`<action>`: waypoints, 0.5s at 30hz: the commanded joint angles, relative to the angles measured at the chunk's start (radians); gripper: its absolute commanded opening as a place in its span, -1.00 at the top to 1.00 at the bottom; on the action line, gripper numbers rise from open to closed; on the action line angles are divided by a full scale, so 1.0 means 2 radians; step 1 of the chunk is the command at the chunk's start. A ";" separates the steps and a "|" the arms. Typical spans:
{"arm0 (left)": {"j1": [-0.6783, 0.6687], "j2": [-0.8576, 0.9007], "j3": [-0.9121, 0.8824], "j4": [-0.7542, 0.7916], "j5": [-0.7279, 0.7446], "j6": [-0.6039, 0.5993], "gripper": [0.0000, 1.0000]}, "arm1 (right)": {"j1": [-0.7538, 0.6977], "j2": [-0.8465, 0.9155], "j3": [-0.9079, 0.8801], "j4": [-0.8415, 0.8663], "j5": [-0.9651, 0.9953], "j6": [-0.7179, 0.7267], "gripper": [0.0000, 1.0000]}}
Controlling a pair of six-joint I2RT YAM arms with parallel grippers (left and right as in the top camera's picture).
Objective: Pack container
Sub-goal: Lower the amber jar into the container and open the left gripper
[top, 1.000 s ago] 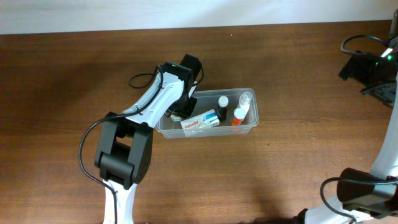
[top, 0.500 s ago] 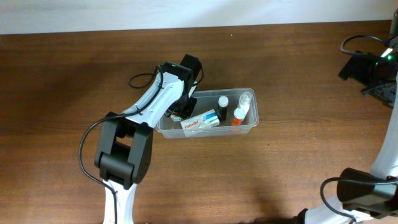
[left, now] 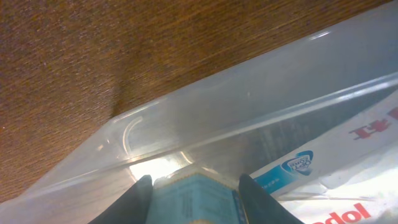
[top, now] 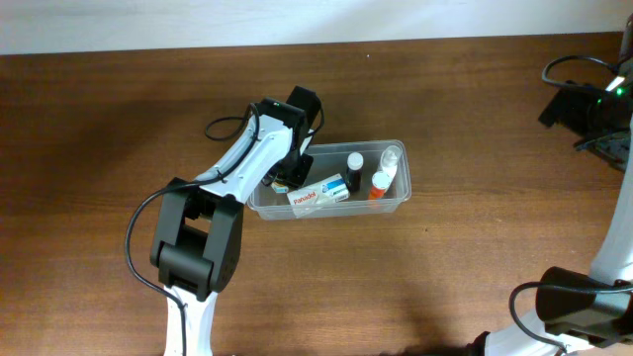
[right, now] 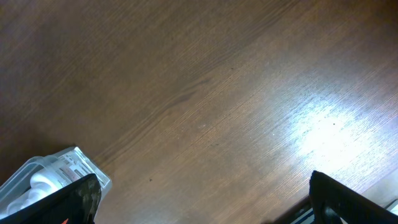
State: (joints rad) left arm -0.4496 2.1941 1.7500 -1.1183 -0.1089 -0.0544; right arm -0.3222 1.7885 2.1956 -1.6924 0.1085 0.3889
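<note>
The container (top: pixel 336 210) is a clear plastic tub in the middle of the table. It holds a white and blue Panadol box (top: pixel 318 192), a dark white-capped bottle (top: pixel 353 163), an orange bottle (top: pixel 379 185) and a clear white-capped bottle (top: pixel 392 158). My left gripper (top: pixel 285 178) reaches down into the tub's left end. In the left wrist view its jaws (left: pixel 194 200) are around a light blue box (left: pixel 193 190), close to the tub's wall (left: pixel 249 106) and beside the Panadol box (left: pixel 336 186). My right gripper (right: pixel 202 193) is open and empty above bare table.
The right arm (top: pixel 603 267) stands at the table's right edge, with black gear and cables (top: pixel 584 104) at the far right corner. In the right wrist view a corner of the tub (right: pixel 56 174) shows at the lower left. The tabletop is dark wood.
</note>
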 commanded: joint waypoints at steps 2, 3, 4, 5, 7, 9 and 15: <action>-0.001 0.002 -0.016 -0.011 -0.010 -0.001 0.12 | -0.003 -0.010 0.007 -0.002 0.006 0.001 -0.97; -0.001 0.002 -0.016 -0.011 -0.010 -0.001 0.11 | -0.003 -0.010 0.007 -0.002 0.006 0.001 -0.97; -0.001 0.002 -0.016 -0.011 -0.010 -0.001 0.10 | -0.003 -0.010 0.007 -0.002 0.006 0.001 -0.97; -0.001 0.002 -0.016 -0.011 -0.010 -0.001 0.09 | -0.003 -0.010 0.007 -0.002 0.006 0.001 -0.97; -0.001 0.002 -0.016 -0.011 -0.010 -0.001 0.08 | -0.003 -0.010 0.007 -0.002 0.006 0.001 -0.97; -0.001 0.002 -0.016 -0.011 -0.010 -0.001 0.08 | -0.003 -0.010 0.007 -0.002 0.006 0.001 -0.97; -0.001 0.002 -0.016 -0.011 -0.010 -0.001 0.04 | -0.003 -0.010 0.007 -0.002 0.006 0.001 -0.97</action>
State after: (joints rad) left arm -0.4496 2.1937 1.7500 -1.1206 -0.1093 -0.0578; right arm -0.3222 1.7885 2.1956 -1.6924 0.1085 0.3889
